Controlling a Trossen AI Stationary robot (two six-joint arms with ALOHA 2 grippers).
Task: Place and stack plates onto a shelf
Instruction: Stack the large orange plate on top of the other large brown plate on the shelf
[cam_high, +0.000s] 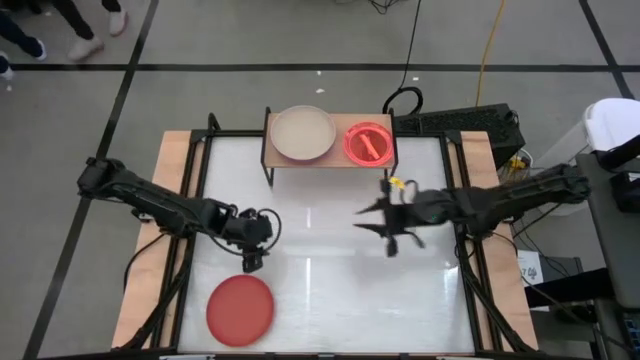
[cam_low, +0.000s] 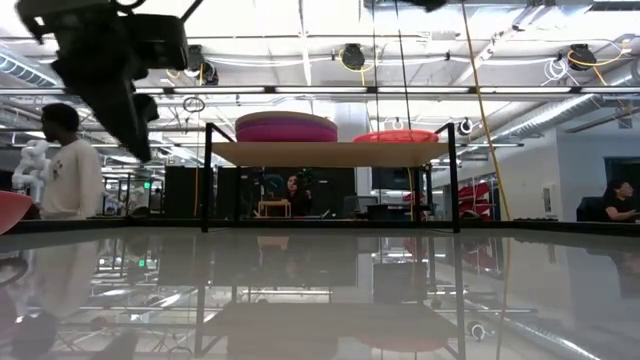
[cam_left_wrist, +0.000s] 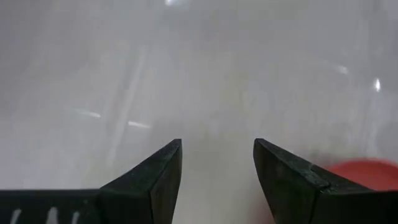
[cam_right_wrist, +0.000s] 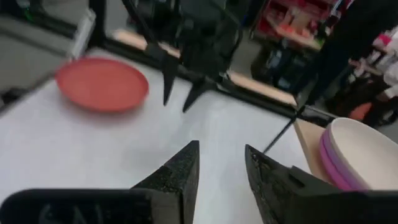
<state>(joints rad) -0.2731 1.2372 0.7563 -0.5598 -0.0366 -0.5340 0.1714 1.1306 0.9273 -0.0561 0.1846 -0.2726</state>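
Both the right gripper (cam_high: 372, 217) and left gripper (cam_high: 252, 262) hover with jaws parted, empty, above the surface (cam_high: 330, 290).

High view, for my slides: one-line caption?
One stack of plates and a red dish on the shelf; one red plate remains near the left gripper, fingers open.

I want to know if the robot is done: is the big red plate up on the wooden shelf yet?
No, the big red plate lies on the white table near the left gripper, far from the shelf.
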